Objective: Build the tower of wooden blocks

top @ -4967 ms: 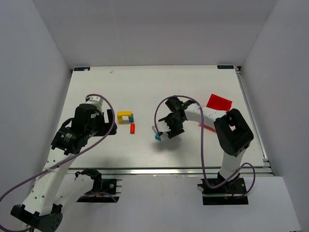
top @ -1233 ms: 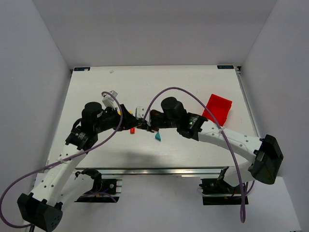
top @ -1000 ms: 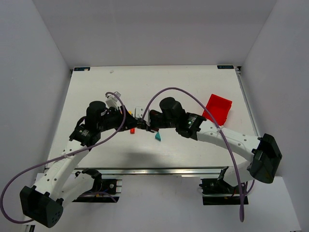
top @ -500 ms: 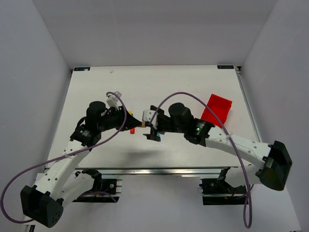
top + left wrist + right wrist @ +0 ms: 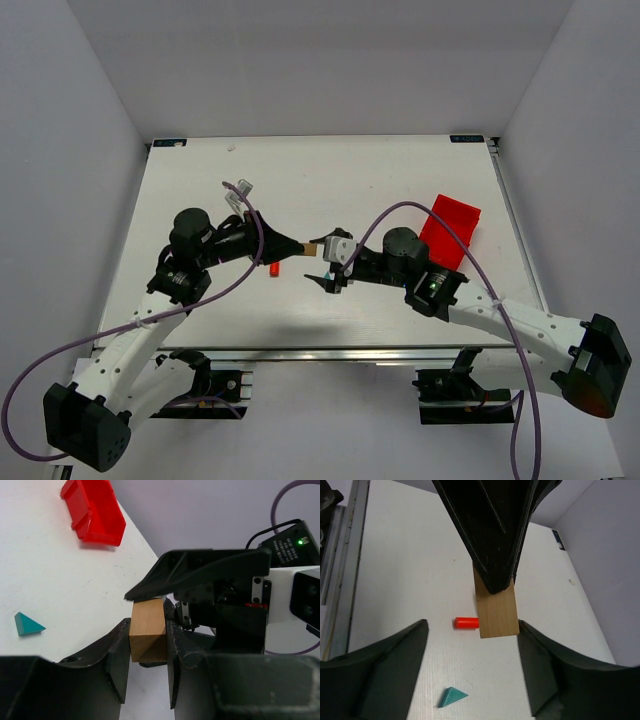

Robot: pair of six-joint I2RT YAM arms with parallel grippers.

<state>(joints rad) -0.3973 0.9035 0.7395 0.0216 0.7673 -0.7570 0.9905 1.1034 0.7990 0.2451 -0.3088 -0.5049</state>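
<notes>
1. The left gripper (image 5: pixel 297 248) is reaching toward the middle of the white table (image 5: pixel 200 180). It's got the plain tan wooden block (image 5: pixel 496 611) clamped between its two black fingers (image 5: pixel 116 652). The left wrist view shows it best: both pads are pressed flat on opposite faces and the block's end sticks out past the tips.
2. The block is up in the air, not resting on anything, roughly over the table's centre and right between the two arms.
3. The right gripper (image 5: pixel 471 632) points straight at it from the other side. Its fingers (image 5: pixel 395 665) are spread wide, with the block between them. In its own wrist view there's a clear gap only on the left side of the block.
4. From the left wrist camera, one of the right gripper's fingers runs just over the top of the block. Honestly can't tell from that angle whether it touches.
5. The red cylinder (image 5: pixel 466 622) is lying on its side on the table. In the right wrist view it peeks out from behind the tan block's left edge.
6. The teal triangle (image 5: pixel 27 624) sits flat on the table by itself, near the right gripper. From above it's mostly tucked under that gripper.
7. The red plastic bin (image 5: pixel 452 225) is off on the right side of the table, well apart from the blocks.
</notes>
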